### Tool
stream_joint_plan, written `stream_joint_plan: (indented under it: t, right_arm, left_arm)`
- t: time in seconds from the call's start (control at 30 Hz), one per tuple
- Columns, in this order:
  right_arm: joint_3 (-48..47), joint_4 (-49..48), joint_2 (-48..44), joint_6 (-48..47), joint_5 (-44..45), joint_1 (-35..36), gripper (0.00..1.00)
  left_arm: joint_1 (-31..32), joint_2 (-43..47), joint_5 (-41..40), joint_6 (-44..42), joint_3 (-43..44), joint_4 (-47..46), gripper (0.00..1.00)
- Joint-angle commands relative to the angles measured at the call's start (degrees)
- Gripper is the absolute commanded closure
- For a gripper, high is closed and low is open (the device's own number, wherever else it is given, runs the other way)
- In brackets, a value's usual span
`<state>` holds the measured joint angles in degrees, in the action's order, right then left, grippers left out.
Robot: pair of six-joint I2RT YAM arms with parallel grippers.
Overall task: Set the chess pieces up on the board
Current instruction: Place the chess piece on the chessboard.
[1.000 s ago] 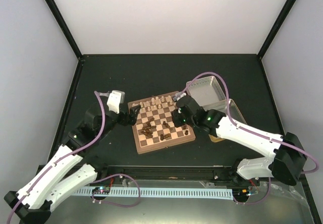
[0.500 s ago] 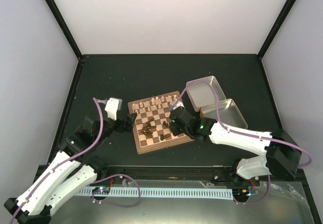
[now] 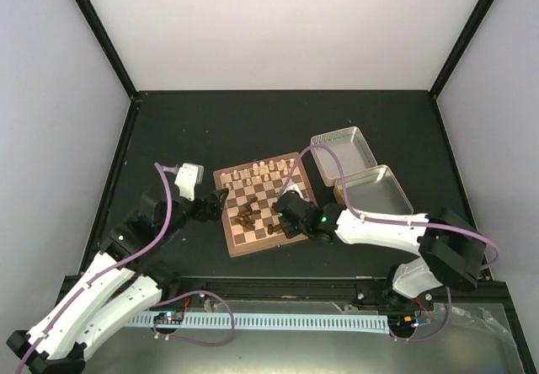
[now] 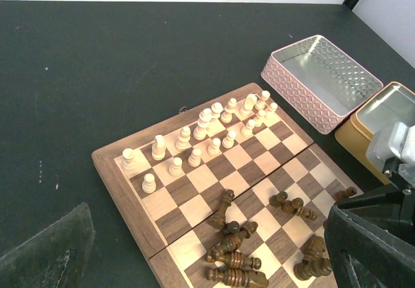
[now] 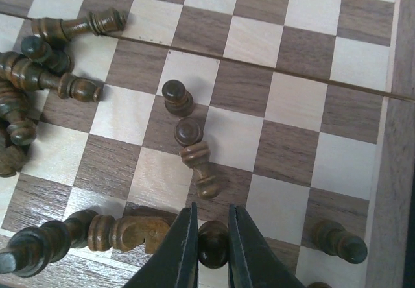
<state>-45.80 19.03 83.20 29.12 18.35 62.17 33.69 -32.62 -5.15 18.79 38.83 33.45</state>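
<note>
r pincer clenched on a dark pawn, l pincer wide open

my r pincer is clamped on a dark pawn, one finger each side of its round head, low over the near-right part of the board. can't tell if the pawn's base touches the wood. just left of the fingers a dark knight lies on its side, w/ another toppled piece end to end beyond it. just ahead of the fingertips a fallen pawn lies flat. past that, two upright pawns stand one behind the other, nearly touching. off to the right a lone dark piece sits near the rim; can't tell if it's upright or leaning. further left, a heap of dark pieces lies tumbled together on the board's near half.

l pincer is spread fully w/ nothing in it, hovering just beside the board's left edge and facing across it.

the cream pieces stand upright in two rows along the far side. off the board's right side sit 2 open tins close together: a pink-sided tin further back and a yellow tin nearer me. everything rests on the dark table.
</note>
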Motion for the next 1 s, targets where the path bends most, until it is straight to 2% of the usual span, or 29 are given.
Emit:
stream_joint_plan:
  t: [0.0, 0.4, 0.67, 0.83, 0.97]
  right_arm:
    - [0.4, -1.5, 1.2, 1.4, 0.7, 0.6, 0.98]
    - [1.5, -0.2, 0.6, 3.1, 1.3, 1.7, 0.90]
    - [-0.4, 2.9, -1.7, 4.6, 2.0, 1.7, 0.72]
    - [-1.9, 4.9, -8.8, 6.2, 3.0, 1.4, 0.61]
    - [-2.7, 6.1, -12.6, 8.1, 2.6, 0.0, 0.59]
  left_arm:
    - [-0.5, 0.3, 0.2, 0.9, -0.2, 0.7, 0.01]
    - [-0.5, -0.1, 0.1, 1.0, -0.3, 0.6, 0.01]
    - [-0.5, -0.3, 0.8, 0.9, -0.3, 0.6, 0.01]
    - [-0.4, -1.9, 10.4, -2.0, 0.0, -2.1, 0.01]
    - [-0.1, -5.3, 17.2, -3.5, 1.9, -3.0, 0.05]
